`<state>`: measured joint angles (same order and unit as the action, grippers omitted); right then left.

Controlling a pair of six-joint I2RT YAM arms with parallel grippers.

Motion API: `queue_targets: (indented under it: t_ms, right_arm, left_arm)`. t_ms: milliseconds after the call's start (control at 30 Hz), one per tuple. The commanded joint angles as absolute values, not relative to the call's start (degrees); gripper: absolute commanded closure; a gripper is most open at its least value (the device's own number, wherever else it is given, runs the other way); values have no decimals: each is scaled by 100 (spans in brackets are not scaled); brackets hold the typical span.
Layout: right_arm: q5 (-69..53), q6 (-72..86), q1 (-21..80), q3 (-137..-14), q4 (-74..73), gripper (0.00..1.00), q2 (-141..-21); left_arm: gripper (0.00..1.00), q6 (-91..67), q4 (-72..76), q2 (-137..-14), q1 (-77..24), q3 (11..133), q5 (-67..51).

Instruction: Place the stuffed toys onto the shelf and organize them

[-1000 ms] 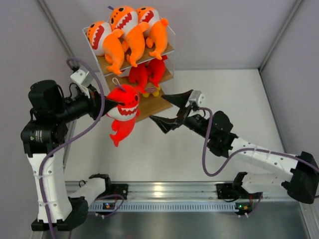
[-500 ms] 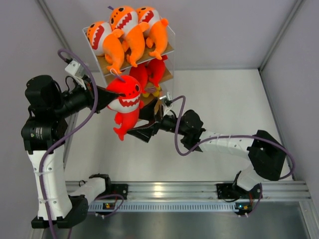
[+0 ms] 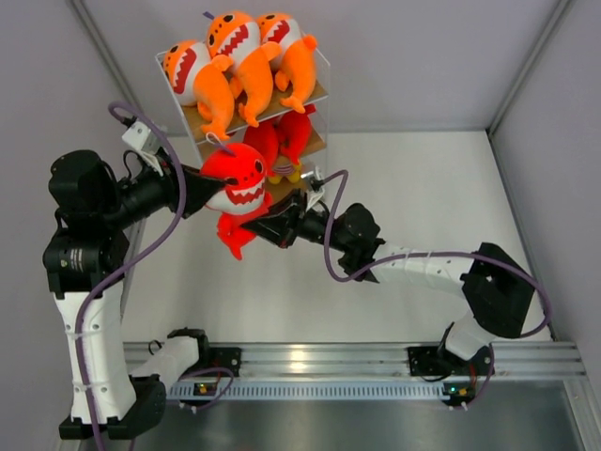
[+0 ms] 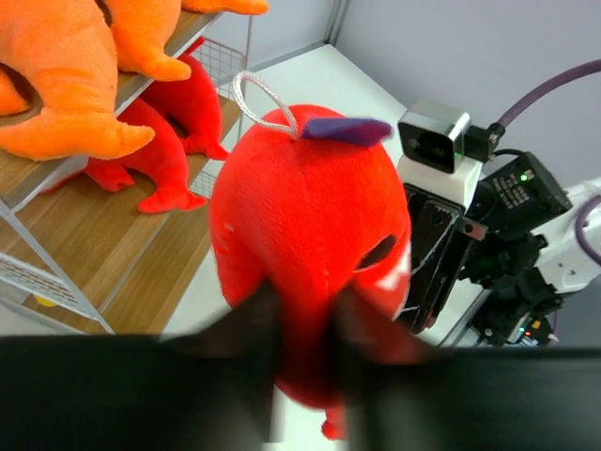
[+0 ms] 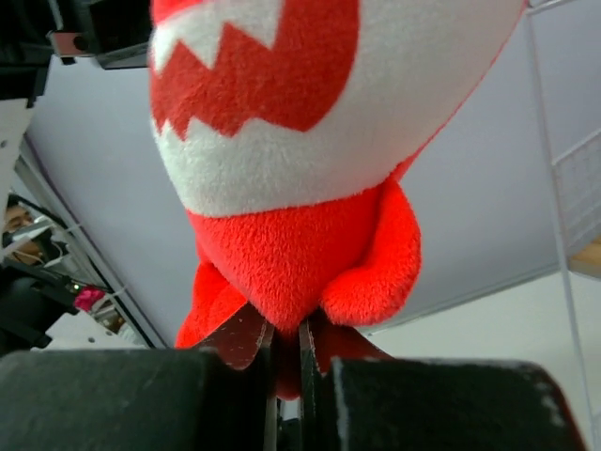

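Note:
A red stuffed toy point(image 3: 237, 180) hangs in front of the shelf point(image 3: 192, 122), between my two grippers. My left gripper point(image 3: 201, 193) is at its back. Its motion-blurred fingers point(image 4: 249, 348) stand apart, with the red plush point(image 4: 300, 207) between them. From below, my right gripper point(image 3: 250, 228) is shut on the toy's tail point(image 5: 300, 263). Three orange stuffed toys point(image 3: 239, 56) fill the top tier. Two red ones point(image 3: 280, 136) lie on the middle tier point(image 4: 113, 254).
A small figure with yellow feet and pink stripes point(image 3: 283, 174) sits under the shelved red toys. The shelf's white wire frame point(image 5: 563, 188) stands just right of the held toy. Grey walls close in on three sides. The right wrist camera point(image 4: 432, 141) sits close beside the toy.
My right gripper swung in from the right, went under the red toy and shut on its tail. My left gripper's fingers, tight on the toy before, have parted. The toy rose slightly towards the shelf.

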<state>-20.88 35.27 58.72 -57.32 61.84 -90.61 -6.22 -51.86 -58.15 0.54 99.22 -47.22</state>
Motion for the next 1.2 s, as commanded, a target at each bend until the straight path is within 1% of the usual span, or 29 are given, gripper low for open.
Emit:
queue_targets:
  t_ms: [0,67,100,133,167,200,233,300,367,500,567,700,800,967,1167]
  right_arm:
    - [-1618,3421,5696,-5906,6294,100,-8614]
    - [-1328,3052,5616,-6072,5199,100,-8351]
    - [-1179,2563,5616,-6186,4585,100,-8280]
    - [-865,2323,5616,-6327,4031,100,-8218]
    - [-679,2120,5616,-6624,2859,100,-8131]
    - [-477,1761,5616,-6749,2387,100,-8112]
    - [-301,1575,5625,-6837,2008,100,-8078]
    - [341,1198,5651,-6978,1095,100,-7972]
    - [762,1012,5669,-7127,609,100,-7919]
    - [1229,459,5695,-7487,-269,100,-7980]
    - [1370,343,5722,-7907,-675,100,-8155]
    - [1353,53,5757,-8235,-1230,100,-8288]
    - [1494,-306,5853,-8358,-1476,100,-8305]
    - [1722,-816,6178,-9016,-2396,100,-8674]
    - [1951,-660,6460,-9667,-2847,100,-8964]
  left_arm:
    - [50,-440,-4957,-5634,35,9520,-4302]
    - [12,-335,-4983,-5538,35,9370,-3817]
    - [2,-264,-5009,-5520,35,9326,-3466]
    - [2,-124,-5045,-5511,35,9316,-2810]
    - [2,-53,-5097,-5511,35,9316,-2377]
    - [2,121,-5106,-5511,26,9308,-1999]
    - [2,175,-5115,-5502,35,9316,-1264]
    - [2,316,-5115,-5458,35,9299,-741]
    - [2,483,-5115,-5414,35,9238,-284]
    - [2,615,-5124,-5370,35,9123,121]
    - [2,642,-5124,-5344,35,9079,193]
    - [2,747,-5124,-5291,35,8991,413]
    - [2,756,-5124,-5265,35,8956,422]
    - [2,738,-5115,-5291,27,8947,334]
    - [2,756,-5115,-5265,35,8912,299]
